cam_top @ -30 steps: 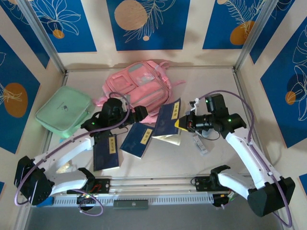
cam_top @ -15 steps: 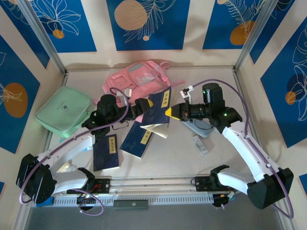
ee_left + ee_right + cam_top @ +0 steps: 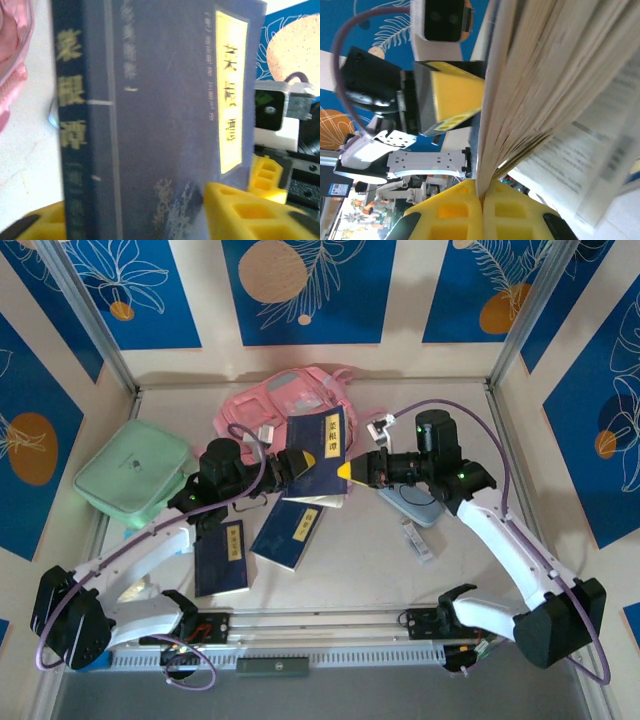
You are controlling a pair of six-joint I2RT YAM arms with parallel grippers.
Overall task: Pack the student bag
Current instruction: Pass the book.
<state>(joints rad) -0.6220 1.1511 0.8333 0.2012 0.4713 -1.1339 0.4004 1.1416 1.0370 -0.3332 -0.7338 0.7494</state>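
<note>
The student bag [image 3: 283, 400] lies at the upper centre of the top view, against the far wall. Its near edge is hidden behind the blue book [image 3: 318, 454], which stands upright just in front of it. Whether the bag's zip is open I cannot tell.

That book is what has changed. 1 second ago it hung tilted at the centre right of the frame, lower and off the bag's right corner. Now it has come up and left to the middle, cover facing the camera, between the 2 arms. The right gripper [image 3: 350, 470] has carried it there — its wrist view shows the yellow fingers [image 3: 465, 210] pinched fully together on the book's lower edge, pages fanning above. The left gripper [image 3: 287, 464] has swung in from the left to meet it. In its own view the book stands between the fingers [image 3: 240, 212], and the jaws are about half closed, narrower than before. Whether they already press on the book I cannot tell.

I judge this a handover, or a 2-handed steadying, before the book goes into the bag — so packing is at an early stage. A second book [image 3: 222, 558] and a third book [image 3: 288, 532] lie flat at lower centre-left, and the mint-green case [image 3: 133, 475] sits at the left.
</note>
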